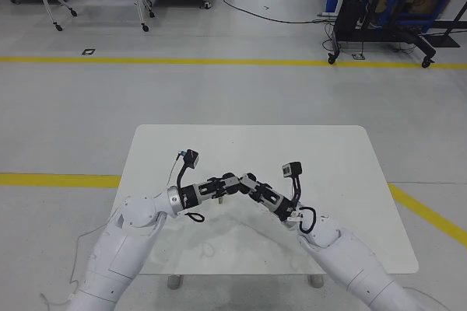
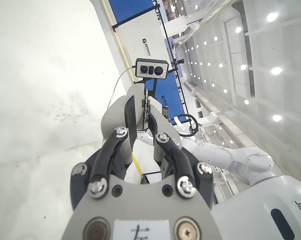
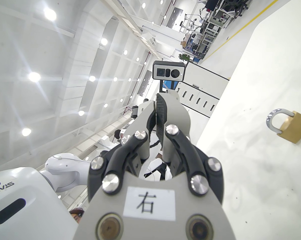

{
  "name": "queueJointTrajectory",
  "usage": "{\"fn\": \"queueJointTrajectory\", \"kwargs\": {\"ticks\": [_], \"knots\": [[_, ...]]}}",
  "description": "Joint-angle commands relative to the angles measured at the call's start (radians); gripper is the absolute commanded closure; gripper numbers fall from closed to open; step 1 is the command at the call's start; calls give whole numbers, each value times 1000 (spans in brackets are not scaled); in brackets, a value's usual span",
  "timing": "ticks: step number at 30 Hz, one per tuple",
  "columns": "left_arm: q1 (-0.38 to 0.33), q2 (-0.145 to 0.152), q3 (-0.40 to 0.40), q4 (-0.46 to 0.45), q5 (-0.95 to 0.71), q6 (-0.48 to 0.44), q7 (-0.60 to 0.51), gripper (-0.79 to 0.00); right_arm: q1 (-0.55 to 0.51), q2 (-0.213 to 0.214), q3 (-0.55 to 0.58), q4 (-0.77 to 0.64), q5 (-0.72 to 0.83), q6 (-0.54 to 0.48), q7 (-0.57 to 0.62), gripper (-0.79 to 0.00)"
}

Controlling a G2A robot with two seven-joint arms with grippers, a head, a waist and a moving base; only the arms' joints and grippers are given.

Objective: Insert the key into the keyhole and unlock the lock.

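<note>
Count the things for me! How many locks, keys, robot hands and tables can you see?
padlock, brass with a silver shackle: 1
key, silver: 1
grippers, the left gripper and the right gripper: 2
table, white: 1
Total: 5

Brass-gold padlock [image 3: 294, 129] — silver shackle [image 3: 272, 119] — on white, dark-specked table [image 3: 243, 191]; key [image 2: 145, 104] silver.
</note>
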Motion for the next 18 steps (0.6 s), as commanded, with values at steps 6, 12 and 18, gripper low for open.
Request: {"fn": "queueJointTrajectory", "kwargs": {"ticks": [6,12,18], "knots": [[-1,3,3,-2,11,1,4,0,-10,-7,11,3,-4,4,13,0],[-2,5,6,-3,19,-2,9,0,-17,-11,23,4,-14,16,23,0],[-3,8,11,-6,42,-2,17,0,-24,-15,35,-1,-20,21,36,0]]}}
